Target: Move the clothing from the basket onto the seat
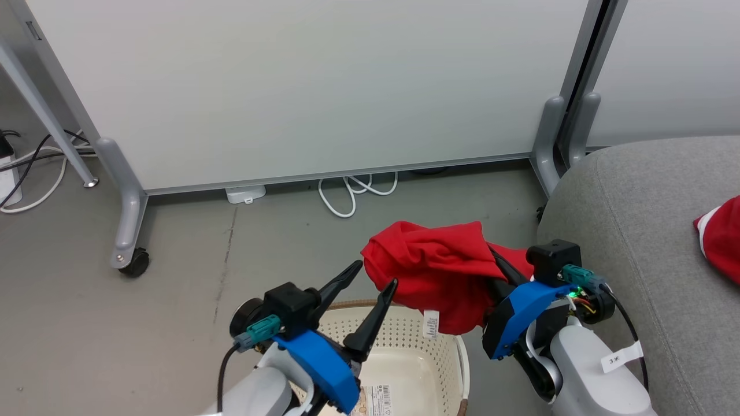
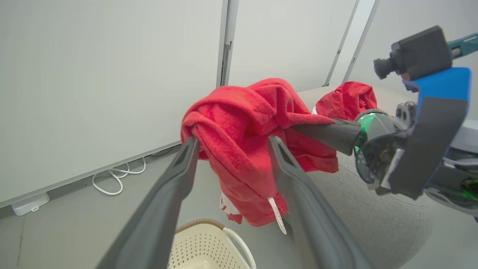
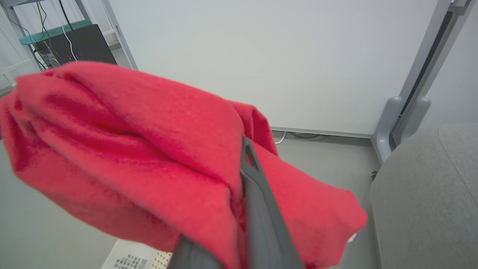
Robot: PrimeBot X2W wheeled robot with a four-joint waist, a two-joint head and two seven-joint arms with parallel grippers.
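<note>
Your right gripper has its jaws clenched on the red clothing, held above the basket's far right rim, left of the seat. Your left gripper sits just beside the clothing, jaws released.

A white tag on the right forearm reads, perhaps, "3米"; the barcode label in the basket is illegible.

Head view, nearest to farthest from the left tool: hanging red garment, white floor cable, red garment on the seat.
1. Hanging red garment, just right of it.
2. White floor cable, straight ahead.
3. Red garment on the seat, far right.
</note>
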